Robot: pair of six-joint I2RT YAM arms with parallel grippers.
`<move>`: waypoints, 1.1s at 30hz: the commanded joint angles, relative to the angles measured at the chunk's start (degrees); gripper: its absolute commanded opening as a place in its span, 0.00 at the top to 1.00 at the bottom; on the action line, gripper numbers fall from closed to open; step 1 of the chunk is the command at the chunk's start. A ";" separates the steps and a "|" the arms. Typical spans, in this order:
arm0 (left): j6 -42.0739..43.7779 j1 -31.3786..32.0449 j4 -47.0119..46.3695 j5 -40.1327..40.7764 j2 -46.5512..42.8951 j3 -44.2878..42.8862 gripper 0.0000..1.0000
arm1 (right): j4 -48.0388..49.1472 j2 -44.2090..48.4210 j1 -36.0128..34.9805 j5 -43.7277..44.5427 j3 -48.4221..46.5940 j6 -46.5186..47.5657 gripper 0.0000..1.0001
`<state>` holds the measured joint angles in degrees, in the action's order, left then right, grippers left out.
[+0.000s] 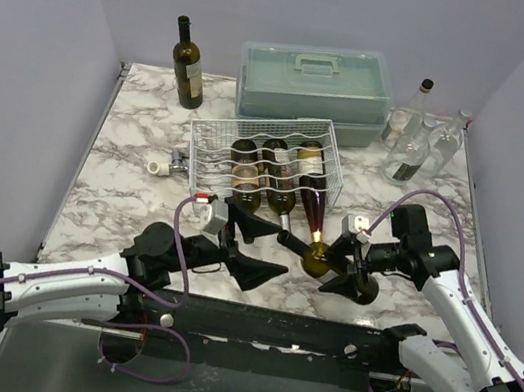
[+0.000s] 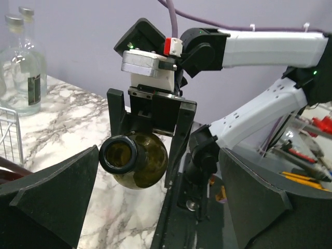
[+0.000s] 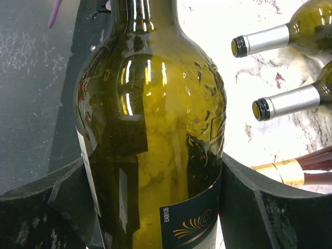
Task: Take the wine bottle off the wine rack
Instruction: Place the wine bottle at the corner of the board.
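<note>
**White shells, black joints, purple cabling**

The white-shelled left arm (image 1: 63, 288) and its twin right arm (image 1: 469, 319) have black joint housings. Thin purple cables (image 1: 430, 193) loop along them. The wedge-shaped black fingers (image 1: 254, 271) look matte, and a small red tab (image 2: 173, 46) marks one wrist.

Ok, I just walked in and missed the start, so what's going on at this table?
Two robot arms are taking a bottle off the white wine rack. The right gripper has its jaws clamped around an olive-green wine bottle, holding it on its side, clear of the rack and in front of it. The left gripper faces the bottle's mouth with its jaws wide open, holding nothing. Three more bottles lie in the rack.
</note>
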<state>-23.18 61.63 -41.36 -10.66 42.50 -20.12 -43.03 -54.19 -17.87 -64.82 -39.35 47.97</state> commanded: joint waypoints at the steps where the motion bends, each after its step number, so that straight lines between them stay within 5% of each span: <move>1: 9.82 2.40 -6.98 1.82 4.33 -0.17 0.01 | 1.46 1.50 0.47 -5.35 -1.90 0.08 0.99; 13: 9.22 3.76 -20.65 4.93 16.79 -0.04 0.02 | 0.58 1.45 0.64 -5.94 -1.61 1.83 0.99; 33: 2.44 4.02 -42.37 7.66 32.92 1.75 0.20 | 0.07 1.57 0.64 -6.42 -1.63 2.73 0.99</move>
<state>-19.31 65.39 -77.84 -4.36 74.11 -18.90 -43.24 -53.87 -17.50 -66.61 -39.35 49.98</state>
